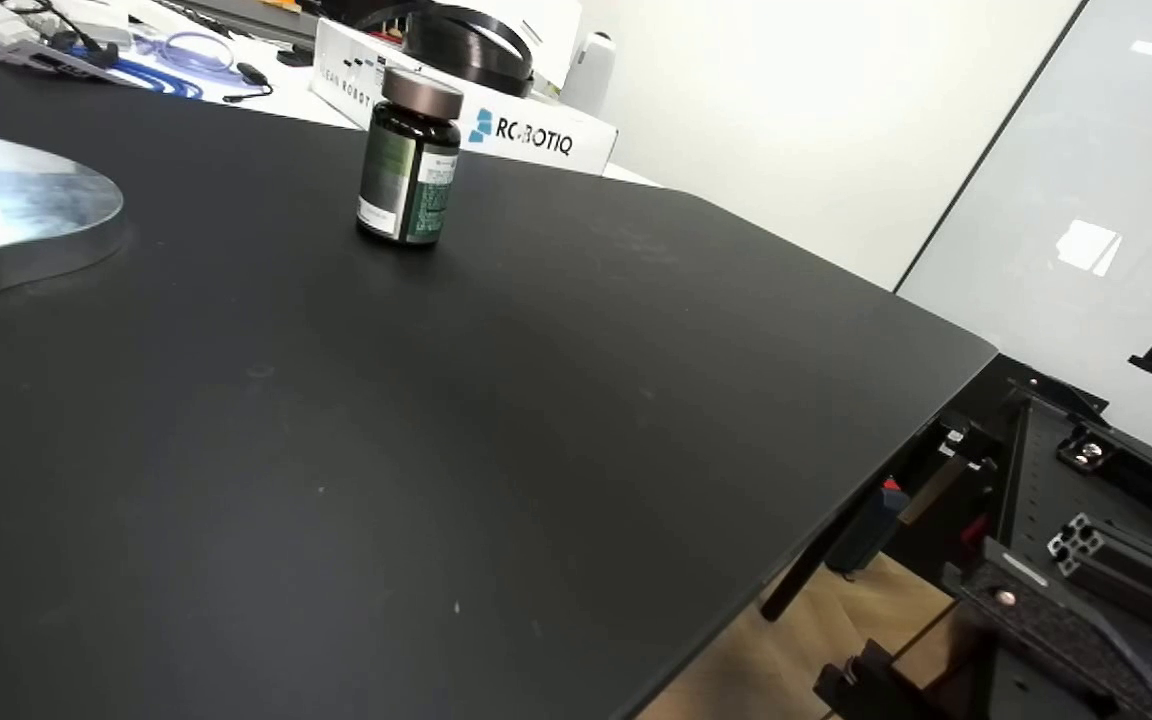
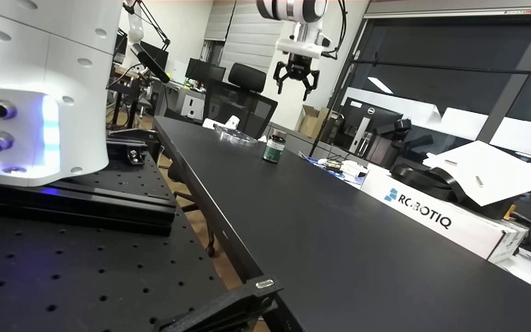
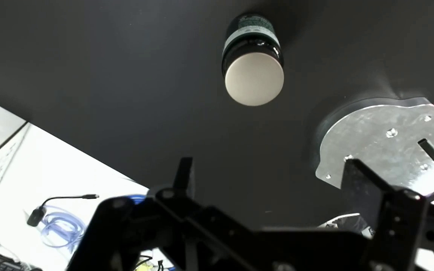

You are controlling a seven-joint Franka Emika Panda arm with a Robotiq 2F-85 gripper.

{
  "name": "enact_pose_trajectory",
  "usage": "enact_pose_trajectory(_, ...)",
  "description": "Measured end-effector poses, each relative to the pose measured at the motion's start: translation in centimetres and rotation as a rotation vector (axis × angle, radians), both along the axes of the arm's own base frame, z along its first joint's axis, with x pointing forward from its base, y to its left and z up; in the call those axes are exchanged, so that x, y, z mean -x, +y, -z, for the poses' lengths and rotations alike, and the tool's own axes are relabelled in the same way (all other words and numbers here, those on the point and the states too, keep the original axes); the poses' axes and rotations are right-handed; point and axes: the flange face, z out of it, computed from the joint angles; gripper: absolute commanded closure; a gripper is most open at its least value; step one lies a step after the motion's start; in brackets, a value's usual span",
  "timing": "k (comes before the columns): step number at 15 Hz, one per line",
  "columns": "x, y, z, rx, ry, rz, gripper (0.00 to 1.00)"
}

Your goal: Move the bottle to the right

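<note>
Bottle (image 1: 408,170) upright on a smooth black surface (image 1: 576,400), the pincer (image 2: 292,95) hanging high and spread wide.
Short, glossy and cylindrical, the bottle wears a printed green label (image 1: 431,195) with pale bands and a flat, round, satiny brown cap (image 1: 423,95). It stands near a thick silvery metal plate (image 3: 375,145) with curving edges and small holes, the two apart. Behind it, in an exterior view, runs a long white box (image 1: 526,130) with bold lettering on its side. The pincer's angular black fingers (image 3: 364,188) stand well apart.
</note>
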Motion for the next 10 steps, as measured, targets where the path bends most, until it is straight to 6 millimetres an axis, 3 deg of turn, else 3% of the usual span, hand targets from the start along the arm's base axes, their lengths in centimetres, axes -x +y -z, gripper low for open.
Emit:
enact_pose_trajectory(6,-0.4,0.3,6.2,0.02,0.031,-0.031,0.0)
enact_pose_trajectory(10,-0.4,0.4,9.0,0.031,0.055,-0.042,0.0)
